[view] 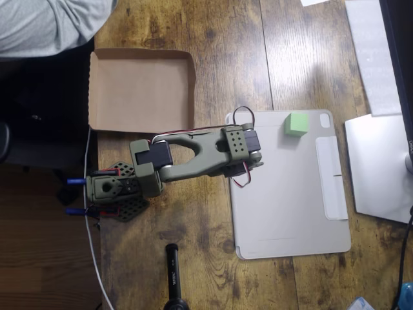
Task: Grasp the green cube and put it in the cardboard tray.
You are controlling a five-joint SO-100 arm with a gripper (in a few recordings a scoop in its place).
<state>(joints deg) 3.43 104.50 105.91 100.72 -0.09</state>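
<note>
Mint-green and matte, the green cube (297, 123) is sitting on the upper edge of a flat grey tablet cover (290, 206) in the overhead view, well apart from the cardboard tray (103, 87). The tray is lying open and bare at the upper left of the wooden tabletop (213, 39), its low rims turned up and one side reaching the tabletop's left edge. Between the two, the olive-green arm (193, 158) is stretching rightward from its base (113, 190) near the left edge, folded over itself, with its far end overlapping the upper left corner of the tablet cover. The cube is lying just to the right of that far end, not touching it. The jaws are hiding beneath the arm's upper joints, so I cannot tell whether they are open or closed. A white cable (90, 245) is trailing down along the left edge of the tabletop. A black cylindrical object (174, 278) is poking in from the bottom edge
</note>
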